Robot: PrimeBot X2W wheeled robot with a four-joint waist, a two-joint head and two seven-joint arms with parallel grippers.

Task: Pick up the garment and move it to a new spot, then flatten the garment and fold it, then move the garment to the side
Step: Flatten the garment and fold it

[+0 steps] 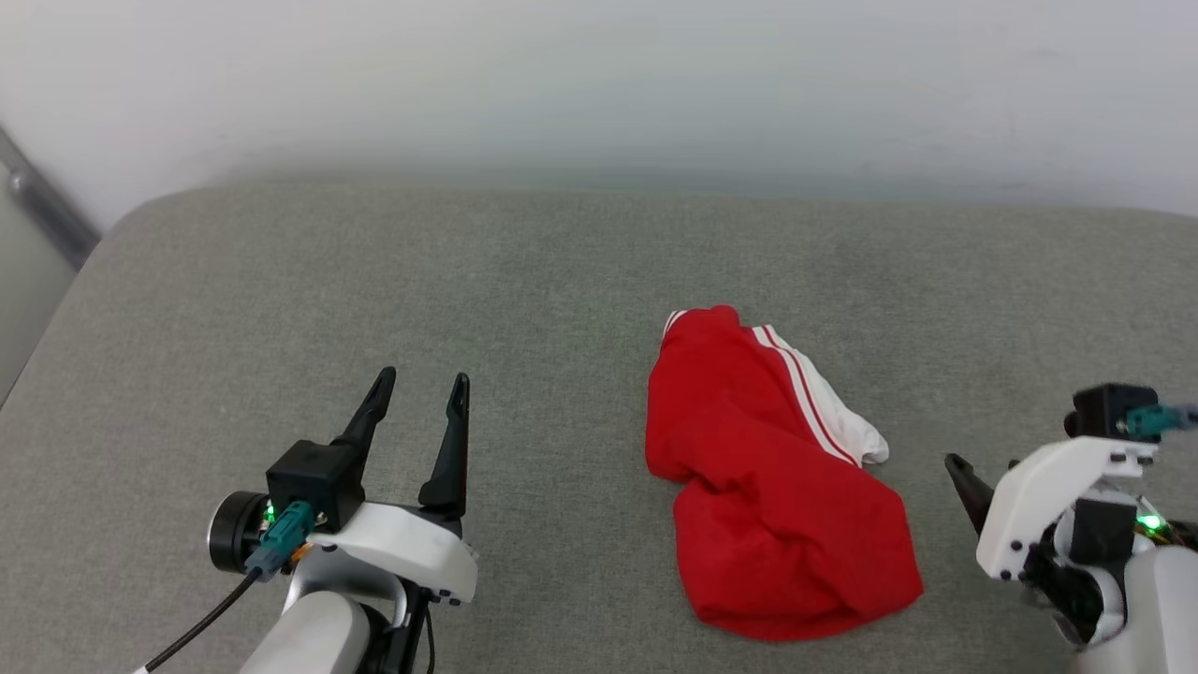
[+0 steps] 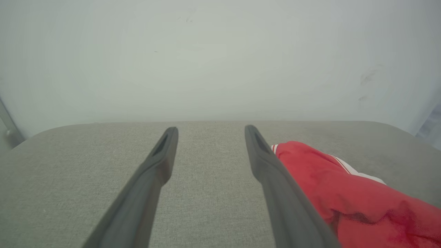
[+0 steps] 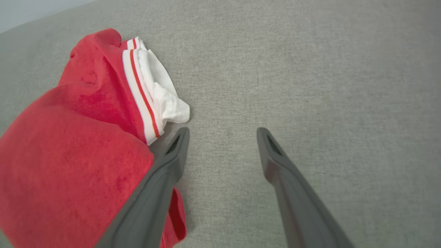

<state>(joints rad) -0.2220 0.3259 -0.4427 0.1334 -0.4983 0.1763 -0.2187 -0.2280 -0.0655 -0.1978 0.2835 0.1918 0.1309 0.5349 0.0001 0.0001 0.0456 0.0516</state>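
Note:
The garment [image 1: 777, 487] lies crumpled in a heap on the grey surface, right of centre: plain red cloth with a white sleeve and red-white striped trim showing at its upper right. My left gripper [image 1: 421, 393] stands open well to its left, nothing between its fingers. In the left wrist view the garment [image 2: 344, 193] lies beyond the right finger of the left gripper [image 2: 211, 130]. One dark fingertip [image 1: 964, 473] of my right gripper shows just right of the heap. In the right wrist view the right gripper [image 3: 223, 132] is open over bare surface, with the garment [image 3: 75, 144] at its left.
The grey fabric surface [image 1: 524, 281] stretches wide, ending at a pale wall [image 1: 599, 84] at the back. Its rounded left corner [image 1: 122, 225] drops off beside a grey rail [image 1: 42, 211].

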